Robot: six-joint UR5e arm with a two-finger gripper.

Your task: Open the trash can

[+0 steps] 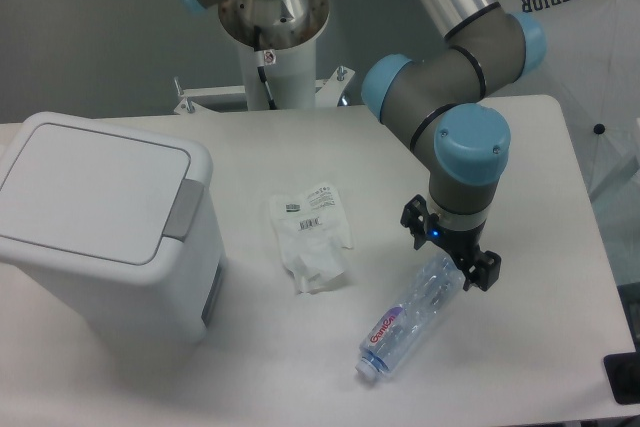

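Trash can [100, 222]: left side of the table [540, 147], white, boxy, rounded corners. Lid flat and shut. Grey push-button [184, 209] at the lid's right edge, facing the table's middle.

Crumpled clear plastic bag [310, 237]: lies flat on the table just right of the can, apart from it; printed label with a barcode on its upper part.

Plastic water bottle [410, 317]: on its side, right of the bag, cap end pointing toward the near-left, red label band near the neck.

Gripper [450, 247]: on the right, above the bottle's base end, arm coming down from the upper right. Fingers [483, 272] are dark and seen from above; they stand open; cannot tell whether they touch the bottle. Gripper is well apart from the trash can.
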